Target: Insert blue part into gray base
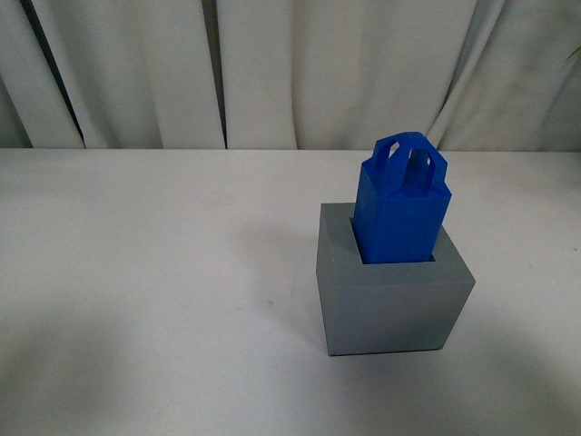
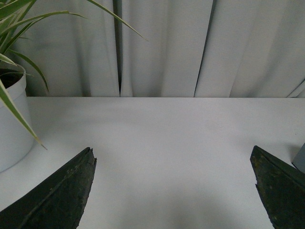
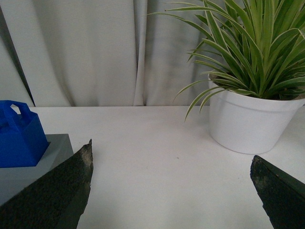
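Observation:
In the front view the blue part (image 1: 402, 204) stands in the square recess of the gray base (image 1: 392, 300), leaning a little to the right, its two loop handles on top. Neither arm shows in that view. In the right wrist view the blue part (image 3: 19, 136) and the gray base (image 3: 45, 155) sit beside one finger. My right gripper (image 3: 171, 191) is open and empty over bare table. My left gripper (image 2: 174, 191) is open and empty over bare table; a gray corner of the base (image 2: 300, 160) shows at the picture's edge.
The white table (image 1: 163, 272) carries the base right of centre. A white pot with a striped plant (image 3: 252, 119) stands near my right gripper. Another white pot (image 2: 12, 124) with long leaves stands near my left gripper. A pale curtain (image 1: 272, 73) hangs behind the table.

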Action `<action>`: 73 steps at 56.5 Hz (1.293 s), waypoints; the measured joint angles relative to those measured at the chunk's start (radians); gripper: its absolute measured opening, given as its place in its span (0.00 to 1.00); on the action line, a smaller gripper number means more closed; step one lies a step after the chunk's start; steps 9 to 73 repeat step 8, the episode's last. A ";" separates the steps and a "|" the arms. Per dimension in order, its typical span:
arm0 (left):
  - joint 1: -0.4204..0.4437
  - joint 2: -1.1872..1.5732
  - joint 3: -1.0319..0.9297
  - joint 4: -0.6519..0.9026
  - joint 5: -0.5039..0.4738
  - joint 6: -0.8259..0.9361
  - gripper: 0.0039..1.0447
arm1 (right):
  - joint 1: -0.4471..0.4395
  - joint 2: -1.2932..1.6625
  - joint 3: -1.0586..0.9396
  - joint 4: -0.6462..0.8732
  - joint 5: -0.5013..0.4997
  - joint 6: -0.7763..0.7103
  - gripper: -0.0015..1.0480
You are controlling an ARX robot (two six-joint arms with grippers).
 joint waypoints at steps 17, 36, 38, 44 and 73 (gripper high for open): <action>0.000 0.000 0.000 0.000 0.000 0.000 0.94 | 0.000 0.000 0.000 0.000 0.000 0.000 0.93; 0.000 0.000 0.000 0.000 0.000 0.000 0.94 | 0.000 0.000 0.000 0.000 0.000 0.000 0.93; 0.000 0.000 0.000 0.000 0.000 0.000 0.94 | 0.000 0.000 0.000 0.000 0.000 0.000 0.93; 0.000 0.000 0.000 0.000 0.000 0.000 0.94 | 0.000 0.000 0.000 0.000 0.000 0.000 0.93; 0.000 0.000 0.000 0.000 0.000 0.000 0.94 | 0.000 0.000 0.000 0.000 0.000 0.000 0.93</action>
